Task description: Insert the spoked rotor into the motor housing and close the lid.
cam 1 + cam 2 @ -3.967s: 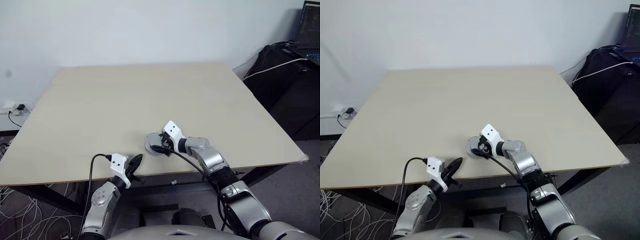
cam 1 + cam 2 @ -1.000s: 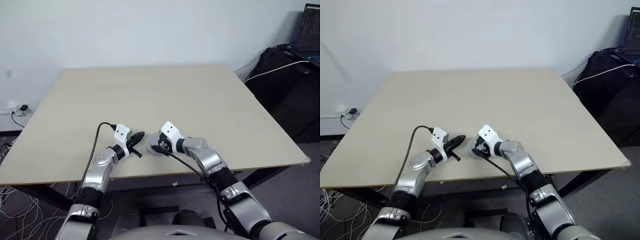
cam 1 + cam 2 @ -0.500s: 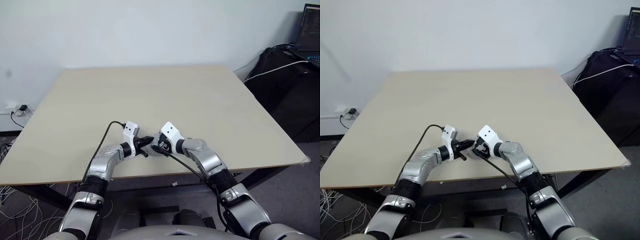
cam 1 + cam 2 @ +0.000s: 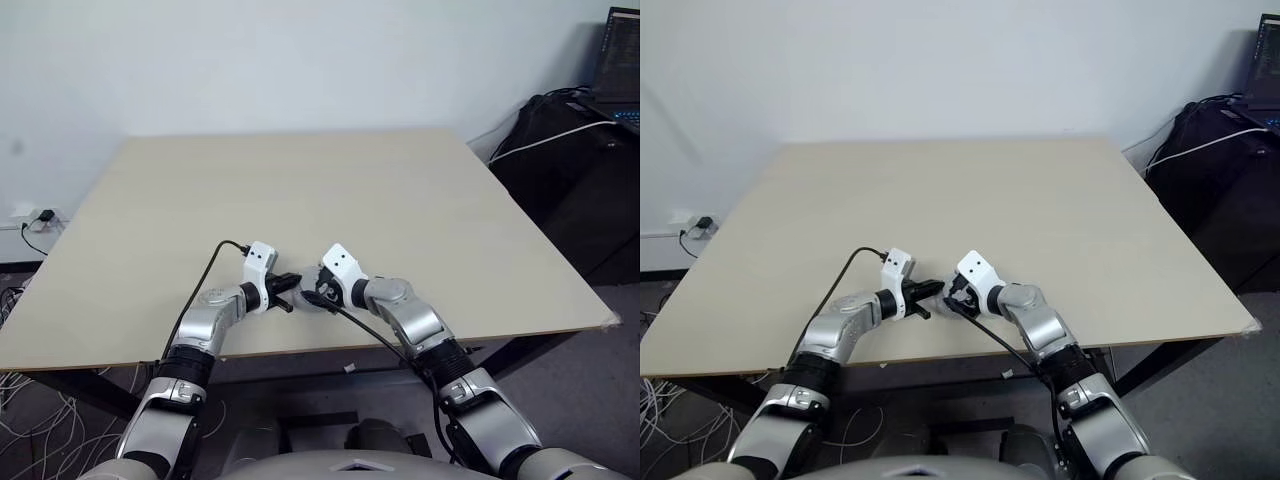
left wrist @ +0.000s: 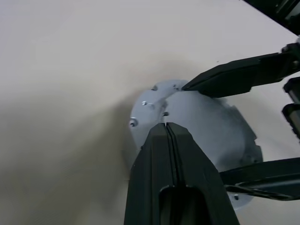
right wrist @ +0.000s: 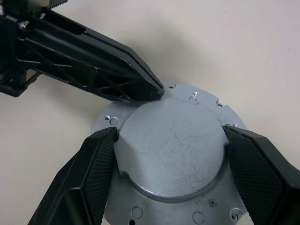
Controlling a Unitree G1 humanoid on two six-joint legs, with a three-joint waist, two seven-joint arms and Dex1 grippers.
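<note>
A round grey metal casing (image 6: 171, 154) with a raised centre and a holed flange lies flat on the table near its front edge. I cannot tell whether it is the lid or the motor housing. The spoked rotor is out of view. My right gripper (image 6: 171, 133) straddles the raised centre, one finger (image 6: 101, 161) pressed against each side. My left gripper (image 5: 167, 124) is shut, and its tip (image 6: 158, 92) touches the edge of the raised centre from the left. In the left eye view both grippers meet over the casing (image 4: 308, 291).
The pale wooden table (image 4: 330, 190) stretches far beyond the grippers. Its front edge (image 4: 330, 348) runs just on my side of them. Dark cases with a white cable (image 4: 570, 140) stand off the table's right side. Loose cables (image 4: 30, 400) lie on the floor at the left.
My left gripper swung in from the left, tilted downward and brought its shut tip against the casing. The right gripper and the casing stayed put.
</note>
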